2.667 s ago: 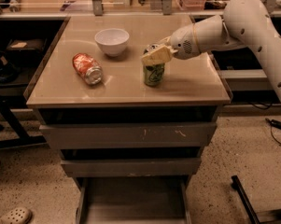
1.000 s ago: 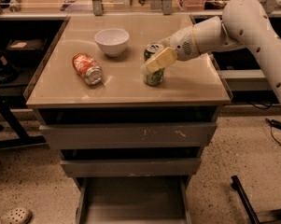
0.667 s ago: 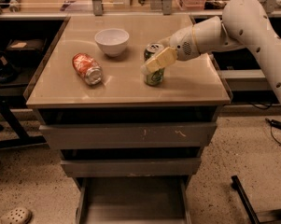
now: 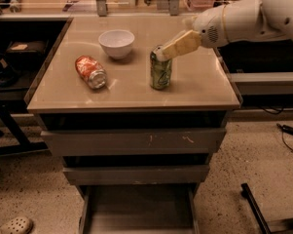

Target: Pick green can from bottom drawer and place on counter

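Pale green can point(image 4: 160, 73) upright, silver top, on glossy beige table point(image 4: 199, 89), claw point(image 4: 163, 52) at its rim, grip state unclear, bottom drawer point(image 4: 136, 213) open, speckled floor point(image 4: 248, 155)

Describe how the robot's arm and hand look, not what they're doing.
The arm is white with thick rounded segments, a thin tan ring and a dark speckled grille near the wrist. The hand, at the green can, is pale cream, long and tapering.
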Available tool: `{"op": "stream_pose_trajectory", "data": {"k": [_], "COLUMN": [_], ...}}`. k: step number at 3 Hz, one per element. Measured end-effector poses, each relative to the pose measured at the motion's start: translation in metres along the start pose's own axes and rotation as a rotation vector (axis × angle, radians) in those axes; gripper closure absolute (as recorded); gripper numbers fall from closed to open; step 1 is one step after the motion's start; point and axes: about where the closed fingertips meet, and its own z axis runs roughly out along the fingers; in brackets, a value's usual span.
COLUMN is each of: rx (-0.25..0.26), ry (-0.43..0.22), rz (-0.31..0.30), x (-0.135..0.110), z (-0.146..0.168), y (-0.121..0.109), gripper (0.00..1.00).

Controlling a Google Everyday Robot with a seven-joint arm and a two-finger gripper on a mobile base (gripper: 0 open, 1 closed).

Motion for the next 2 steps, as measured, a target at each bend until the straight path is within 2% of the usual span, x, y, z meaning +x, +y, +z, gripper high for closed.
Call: {"op": "stream_pose_trajectory", "data": {"k": [1, 2], "rx": [0.054, 0.049], "ry": [-0.014, -0.013], "rz": [-0.010, -0.010], "x": [-0.0092, -0.0087], "z": [-0.0183, -0.0167], "y": [-0.0022, -0.0017], "gripper": [0.00, 0.00]}}
